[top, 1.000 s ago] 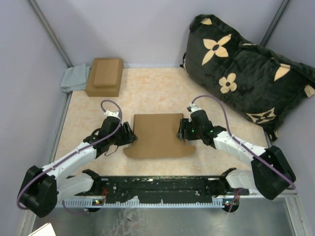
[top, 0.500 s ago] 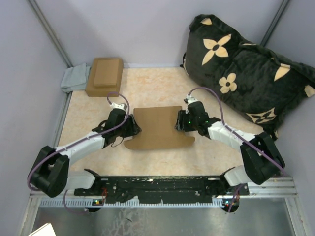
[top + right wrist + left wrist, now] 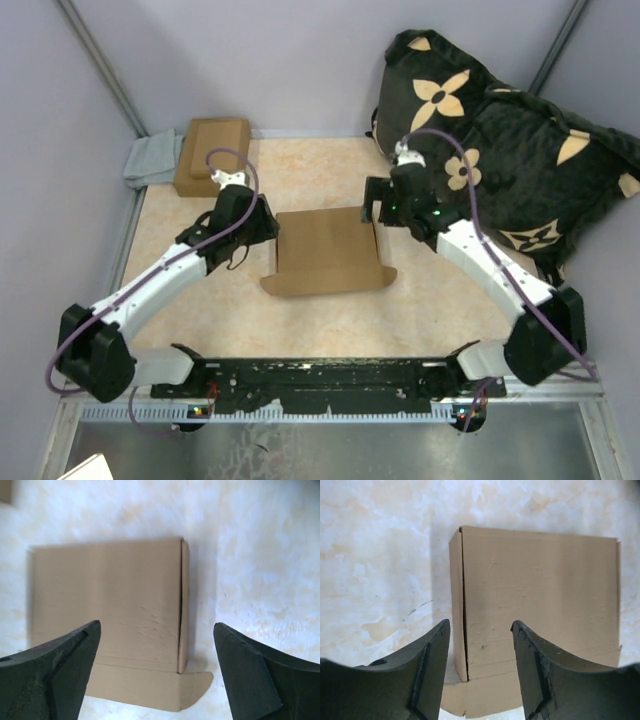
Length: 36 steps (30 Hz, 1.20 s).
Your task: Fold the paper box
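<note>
Paper box (image 3: 328, 252): lay on the worktop (image 3: 310, 180) about midway across it; brown panel facing up, a narrow side strip standing at each short edge, a front flap with rounded tabs lying flat on its near side
Left claw (image 3: 268, 238): just at the paper box's left edge; fingers apart, holding nothing; in the wrist view the gap straddled the left strip and its dark slit; contact with the card could not be told
Right claw (image 3: 378, 215): at the paper box's far right corner; fingers spread wide, holding nothing; the right strip sat between them in the wrist view
Surroundings: stacked pair of small boxes (image 3: 212, 155) well to the far left of the paper box; black flowered cushion (image 3: 500, 140) to its far right
Step in hand (judged): claws lifted clear of the standing side strips, going on to fold the front flap
How to do it well: press both ends of the front flap at once with matched force so the paper box would not slide sideways; bear on the crease line, not the free edge; keep each strip upright while raising the front flap
Risk: one-sided pressure would likely skate the light card across the smooth worktop; a flap let go early could spring flat
</note>
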Available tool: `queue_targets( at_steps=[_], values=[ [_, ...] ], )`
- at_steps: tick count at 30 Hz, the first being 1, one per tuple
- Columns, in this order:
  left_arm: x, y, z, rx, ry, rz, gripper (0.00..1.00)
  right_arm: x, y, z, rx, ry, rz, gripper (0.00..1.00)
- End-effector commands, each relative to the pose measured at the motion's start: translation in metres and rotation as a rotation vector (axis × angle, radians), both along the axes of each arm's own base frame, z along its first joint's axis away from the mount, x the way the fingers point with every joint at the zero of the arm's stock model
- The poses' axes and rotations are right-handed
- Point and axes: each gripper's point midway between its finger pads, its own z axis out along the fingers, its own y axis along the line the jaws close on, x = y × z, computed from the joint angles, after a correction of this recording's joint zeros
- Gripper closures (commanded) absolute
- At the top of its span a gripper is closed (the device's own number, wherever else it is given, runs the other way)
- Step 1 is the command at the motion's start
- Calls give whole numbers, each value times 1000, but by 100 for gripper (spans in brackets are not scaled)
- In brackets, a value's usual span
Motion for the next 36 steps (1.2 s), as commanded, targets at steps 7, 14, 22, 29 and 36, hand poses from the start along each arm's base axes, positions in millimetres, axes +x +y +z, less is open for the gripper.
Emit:
queue_targets(
  at_steps=[7, 14, 22, 29, 36],
  values=[
    [-83, -14, -11, -207, -5, -240, 42, -83, -33, 7, 140, -43, -38, 6],
    [-111, 3, -35, -182, 31, -209, 23, -113, -28, -38, 168, 55, 30, 1],
    [-122, -17, -54, -162, 91, -254, 25, -111, -22, -43, 160, 51, 71, 1],
    [-120, -24, -63, -88, 114, -262, 26, -101, -14, -54, 135, 66, 90, 7],
    [-116, -21, -60, -42, 104, -255, 27, -95, -8, -62, 84, 76, 113, 10]
  ],
)
